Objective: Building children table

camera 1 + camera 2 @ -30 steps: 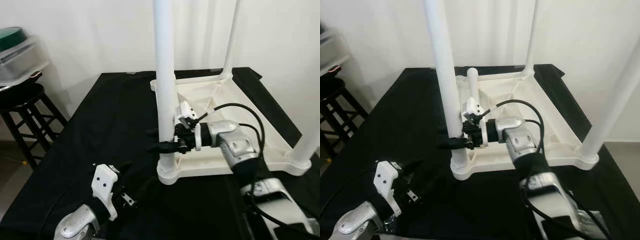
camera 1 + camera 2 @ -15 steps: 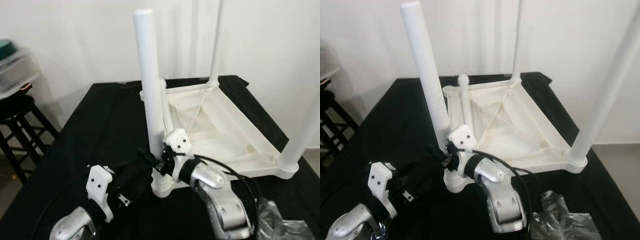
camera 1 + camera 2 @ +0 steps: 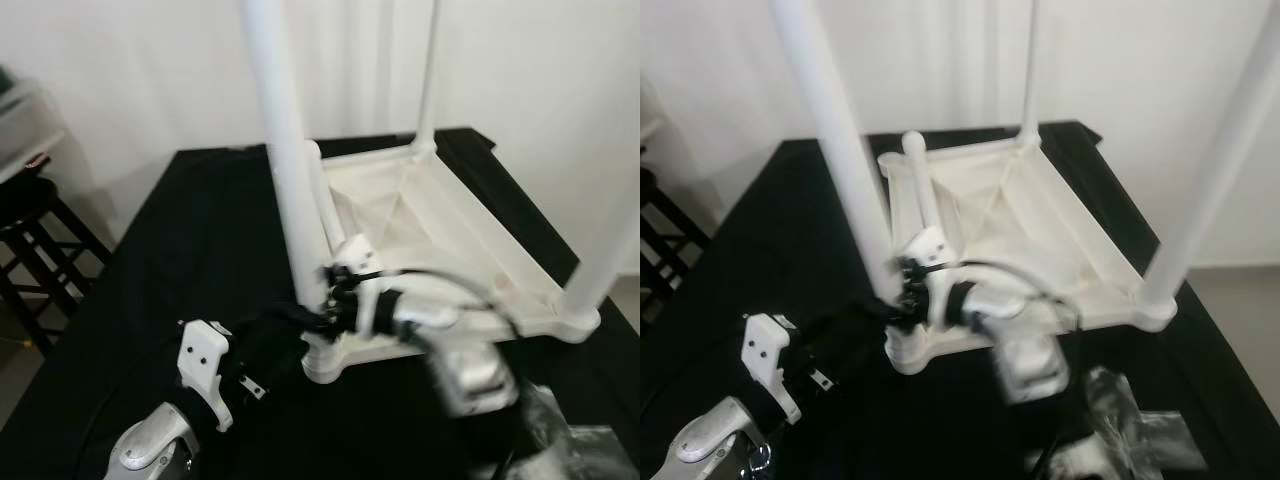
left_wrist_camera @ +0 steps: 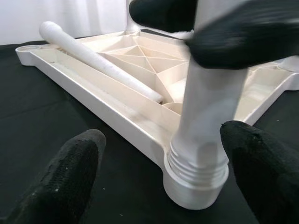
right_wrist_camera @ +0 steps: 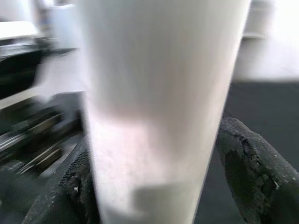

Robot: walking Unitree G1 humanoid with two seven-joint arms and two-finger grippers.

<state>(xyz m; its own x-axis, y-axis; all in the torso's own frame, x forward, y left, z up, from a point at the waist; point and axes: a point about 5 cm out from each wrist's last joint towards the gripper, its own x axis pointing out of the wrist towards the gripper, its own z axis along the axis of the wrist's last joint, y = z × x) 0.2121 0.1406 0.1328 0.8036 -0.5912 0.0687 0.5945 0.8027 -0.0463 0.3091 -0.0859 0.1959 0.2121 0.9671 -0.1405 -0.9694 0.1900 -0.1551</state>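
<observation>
right gripper [image 3: 318, 318]: open around the near table leg [image 3: 283, 170] low on its shaft, one finger each side
left gripper [image 4: 161, 170]: fingers spread, hovering just before the leg's threaded base
table top [image 3: 470, 262]: lying upside down on the black cloth [image 3: 200, 240]
loose leg [image 4: 96, 60]: lying inside the frame

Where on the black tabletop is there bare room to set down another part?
Free: black cloth between the upturned tabletop and the stool. Crowded: the near corner, where the right pincer stands open around the leg, the left pincer beside it.
</observation>
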